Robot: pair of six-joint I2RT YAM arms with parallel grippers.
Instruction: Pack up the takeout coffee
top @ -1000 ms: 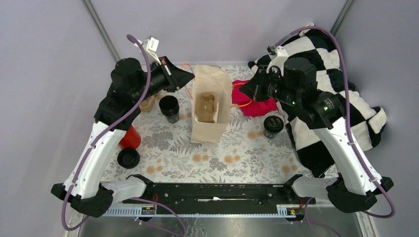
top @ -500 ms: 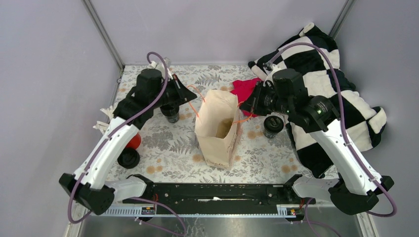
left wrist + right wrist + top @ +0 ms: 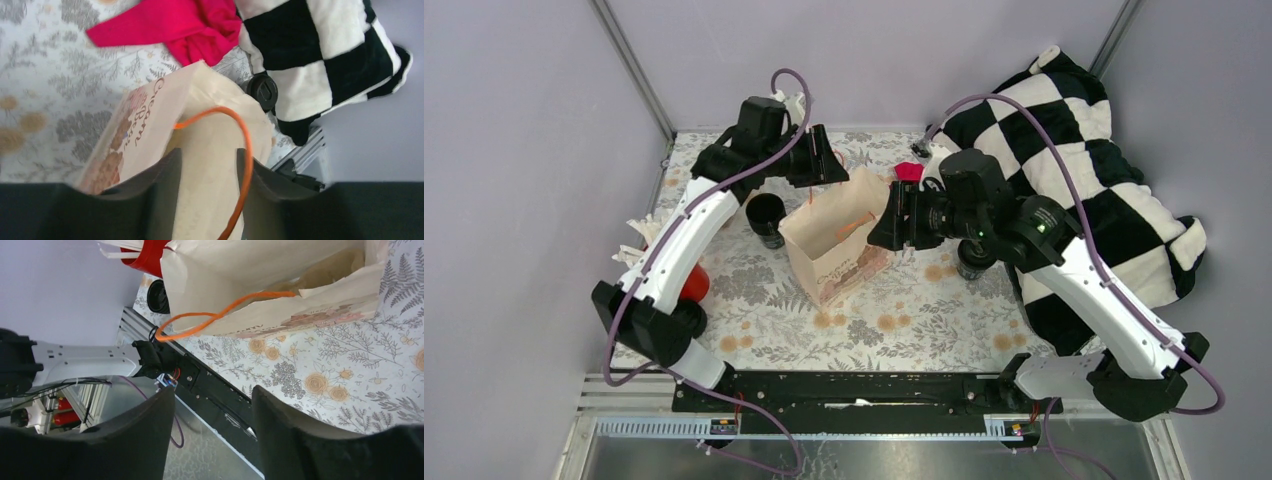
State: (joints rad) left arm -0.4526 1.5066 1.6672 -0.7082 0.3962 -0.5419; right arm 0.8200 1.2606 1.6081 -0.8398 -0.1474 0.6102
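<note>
Paper bag (image 3: 834, 250) is tilted at mid-bench. Its rim is straddled by the left gripper (image 3: 207, 165), jaws wide. Right gripper (image 3: 214, 395) is held wide, empty. Coffee cup (image 3: 262, 91) is seen near the right edge.

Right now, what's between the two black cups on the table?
The paper bag sits between the left cup and the right cup, with the right claw beside it. The top view shows this.

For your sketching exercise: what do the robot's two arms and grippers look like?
The left arm and right arm have white shells, black joints and a looping purple cable each. The left gripper and right gripper have broad, dark, angular fingers.
</note>
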